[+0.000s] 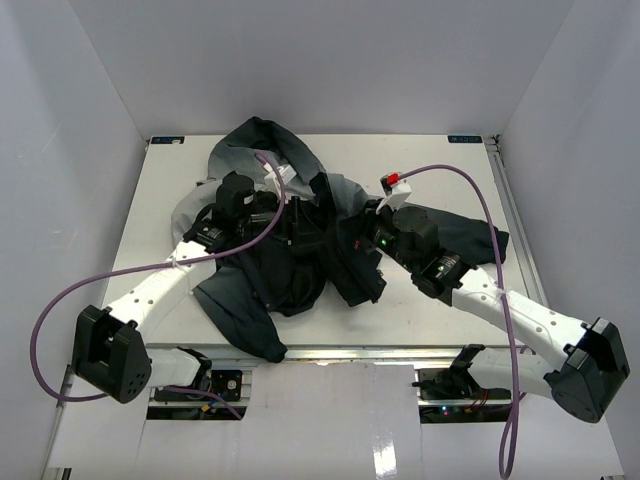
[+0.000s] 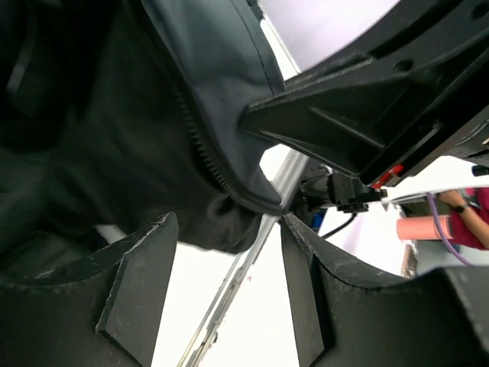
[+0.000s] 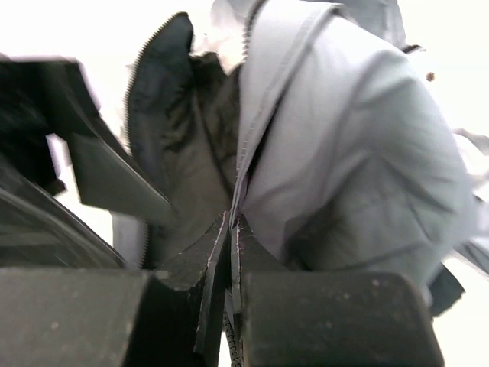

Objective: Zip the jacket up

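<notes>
Right gripper [image 3: 230, 229] fingers pressed together, pinching a front seam of the jacket [image 1: 250, 300]. Left gripper [image 2: 227, 220] spread, holding nothing; zipper teeth [image 2: 200, 145] run just past its tips. Jacket sits bunched on the middle of the table [image 1: 450, 160], both grippers over that same middle. Judgement: light, limp fabric with a slick-looking shell, so it will sag and fold wherever unsupported. Best hold is the stiffer zipper tape near the bottom hem, kept taut. Can't see the slider.
</notes>
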